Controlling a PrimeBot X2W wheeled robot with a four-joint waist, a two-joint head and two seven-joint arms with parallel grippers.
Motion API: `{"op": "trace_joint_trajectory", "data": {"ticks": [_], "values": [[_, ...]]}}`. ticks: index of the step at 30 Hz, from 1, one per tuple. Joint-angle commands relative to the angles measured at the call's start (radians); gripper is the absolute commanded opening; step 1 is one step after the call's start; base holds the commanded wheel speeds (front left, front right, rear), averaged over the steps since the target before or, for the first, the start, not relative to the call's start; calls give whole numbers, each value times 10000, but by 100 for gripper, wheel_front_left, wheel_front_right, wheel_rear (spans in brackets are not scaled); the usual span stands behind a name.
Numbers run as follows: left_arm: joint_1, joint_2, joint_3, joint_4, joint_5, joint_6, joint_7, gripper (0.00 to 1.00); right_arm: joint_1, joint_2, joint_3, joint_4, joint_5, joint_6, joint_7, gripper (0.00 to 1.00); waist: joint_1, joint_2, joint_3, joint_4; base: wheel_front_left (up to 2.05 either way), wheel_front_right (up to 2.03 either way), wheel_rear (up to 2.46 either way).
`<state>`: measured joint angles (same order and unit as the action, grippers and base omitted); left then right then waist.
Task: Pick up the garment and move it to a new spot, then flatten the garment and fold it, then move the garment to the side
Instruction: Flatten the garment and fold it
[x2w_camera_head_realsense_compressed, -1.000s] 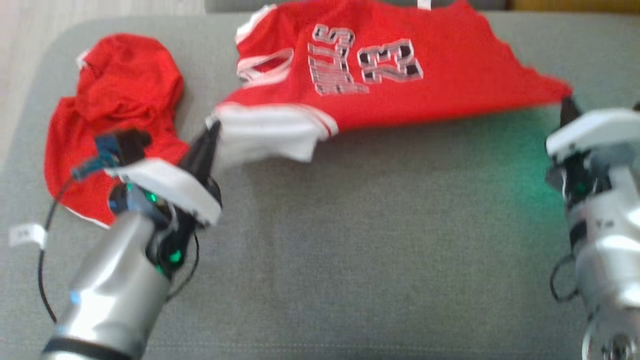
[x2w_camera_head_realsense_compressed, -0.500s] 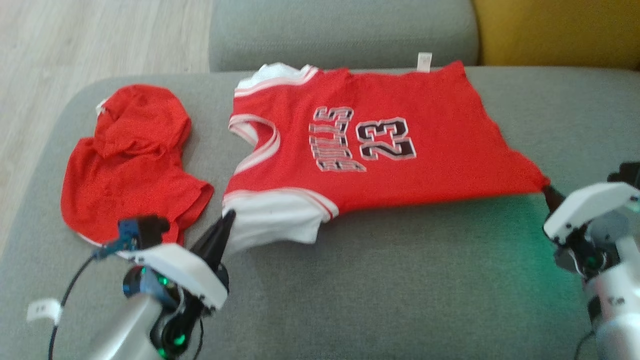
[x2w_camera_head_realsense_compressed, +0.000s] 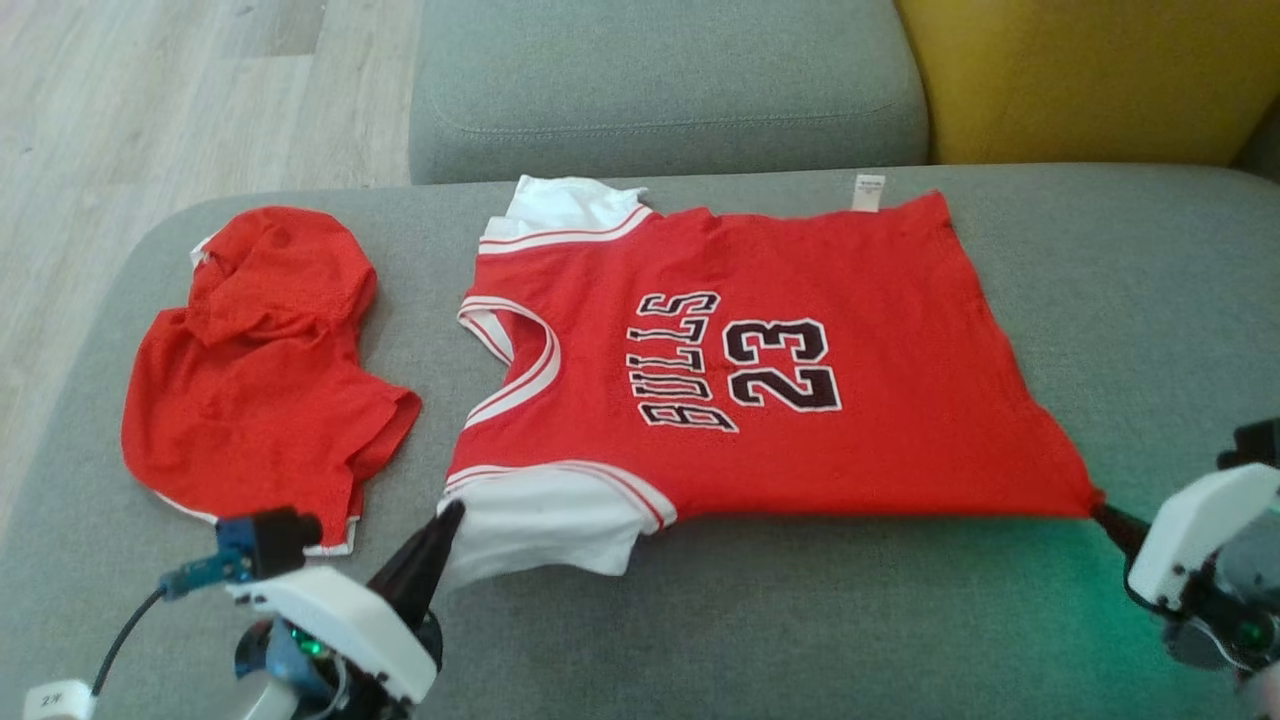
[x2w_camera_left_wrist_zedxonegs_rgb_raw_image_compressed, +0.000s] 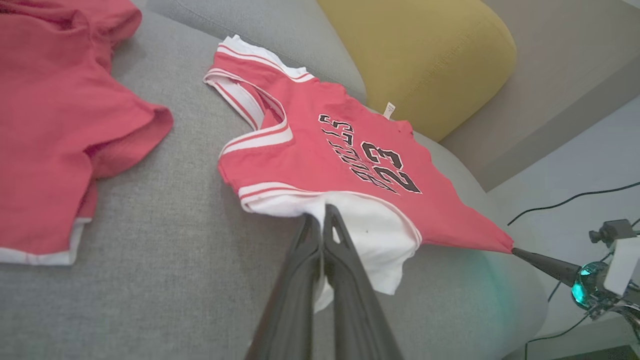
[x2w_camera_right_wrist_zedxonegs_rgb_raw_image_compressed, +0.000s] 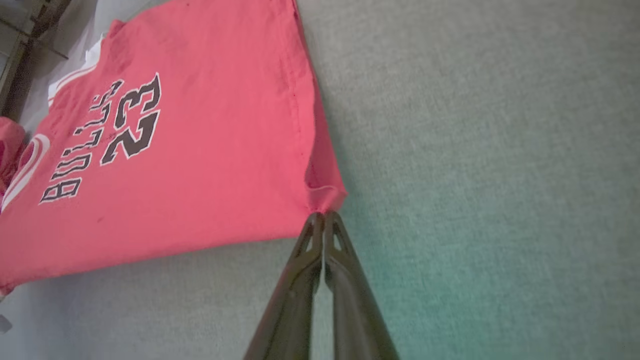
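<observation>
Red jersey (x2w_camera_head_realsense_compressed: 760, 380) lies spread on the grey seat (x2w_camera_head_realsense_compressed: 800, 620), front up, with the "BULLS 23" print sideways, neck toward the robot's left and hem toward its right. Left gripper (x2w_camera_head_realsense_compressed: 452, 512) is clamped on the near sleeve (x2w_camera_head_realsense_compressed: 540, 520), which is white. In the left wrist view the fingers are pressed together with white cloth pinched between them. Right gripper (x2w_camera_head_realsense_compressed: 1100, 514) is clenched on the near hem corner. In the right wrist view the red cloth bunches right at the closed fingertips. The near edge of the jersey runs taut in a straight line between the two grippers and is slightly raised, with a shadow under it. The far edge rests flat on the seat. The far sleeve (x2w_camera_head_realsense_compressed: 565, 205), also white, sits at the far left corner. A small white tag (x2w_camera_head_realsense_compressed: 868, 192) sticks out at the far edge near the hem. A second red garment (x2w_camera_head_realsense_compressed: 260, 370) lies crumpled on the seat to the left of the jersey, not touching it and just beyond the left gripper. Behind the seat is a grey cushion (x2w_camera_head_realsense_compressed: 660, 80), with a yellow cushion (x2w_camera_head_realsense_compressed: 1080, 80) to its right. Wood floor (x2w_camera_head_realsense_compressed: 150, 100) is at the upper left. There is a green glow on the seat beside the right gripper.
</observation>
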<state>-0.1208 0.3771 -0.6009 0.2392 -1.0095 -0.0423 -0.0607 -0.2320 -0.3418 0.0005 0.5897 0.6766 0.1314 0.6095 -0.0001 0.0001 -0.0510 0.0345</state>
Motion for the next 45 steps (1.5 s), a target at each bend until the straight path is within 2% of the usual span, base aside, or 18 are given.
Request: {"op": "trace_joint_trajectory", "data": {"ticks": [1, 10, 24, 32, 45], "values": [[-278, 385, 517, -478, -218, 59, 64, 0, -44, -422, 39, -648, 141, -7, 223, 0, 1, -1, -20, 2, 0, 0, 0], [500, 1093, 589, -1715, -778, 144, 810, 0, 1182, -431, -807, -2352, 289, -7, 2024, 0, 1, -1, -151, 66, 0, 0, 0], [1453, 2317, 149, -3378, -1433, -77, 2337, 0, 2883, -69, -2381, -4799, 290, -7, 4855, 0, 1, -1, -278, 173, 0, 0, 0], [1112, 2409, 315, -3566, -1442, 218, 2532, 0, 2512, 154, -2527, -5264, -136, -7, 5074, 0, 1, -1, -64, 159, 0, 0, 0], [-1098, 2206, 346, -3100, -1398, 273, 3672, 0, 519, 306, -2115, -4686, -1079, -7, 4695, 0, 1, -1, 793, 147, 0, 0, 0]]}}
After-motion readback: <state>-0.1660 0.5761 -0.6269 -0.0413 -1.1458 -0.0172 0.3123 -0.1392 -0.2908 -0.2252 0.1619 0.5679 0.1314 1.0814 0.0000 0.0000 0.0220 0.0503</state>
